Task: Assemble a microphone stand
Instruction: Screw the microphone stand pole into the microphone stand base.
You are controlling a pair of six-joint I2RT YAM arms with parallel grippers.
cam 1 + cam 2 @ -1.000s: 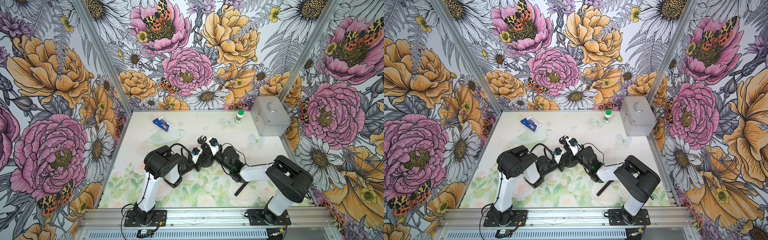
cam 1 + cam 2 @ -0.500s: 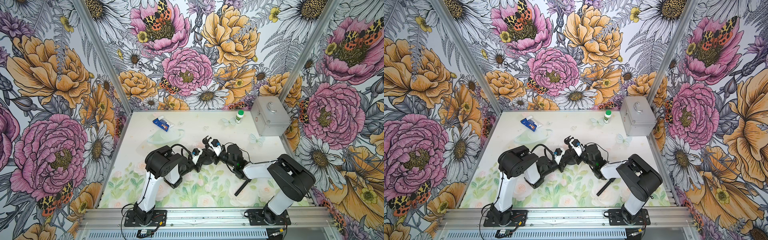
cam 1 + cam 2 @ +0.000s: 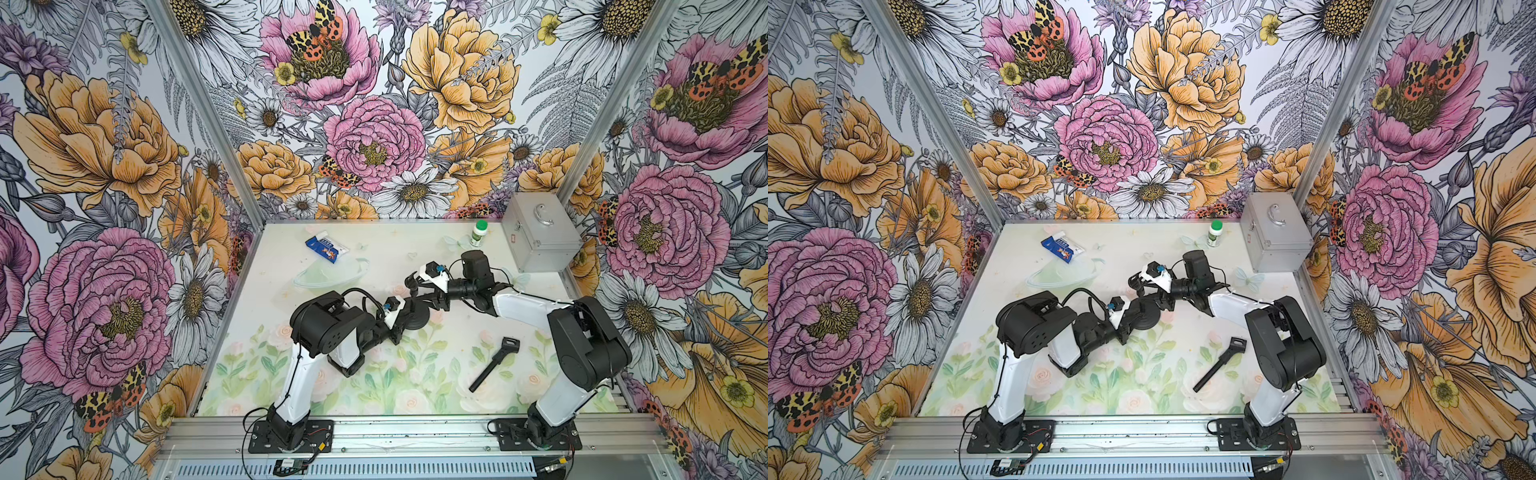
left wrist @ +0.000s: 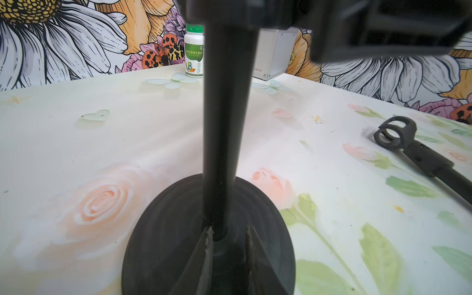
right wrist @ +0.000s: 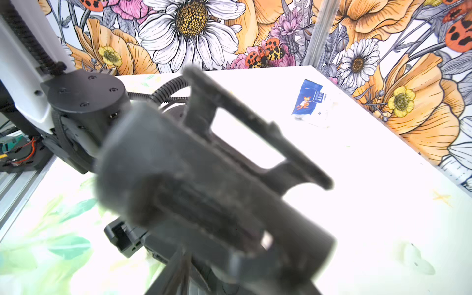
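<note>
The round stand base [image 4: 163, 237] sits flat on the counter [image 4: 76, 153] near its middle, with the pole [image 4: 224, 127] upright in it. The left pincer [image 4: 228, 245] is clamped on the pole's foot, one finger on each side. The right pincer [image 3: 417, 291] hovers at the pole's upper end; its fingers are apart. A loose rod with a clip [image 3: 493, 365] lies well apart, nearer the right arm.

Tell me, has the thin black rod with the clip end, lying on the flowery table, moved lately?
No. The thin black rod lies at the same spot and angle relative to the right arm's bolted base plate.
</note>
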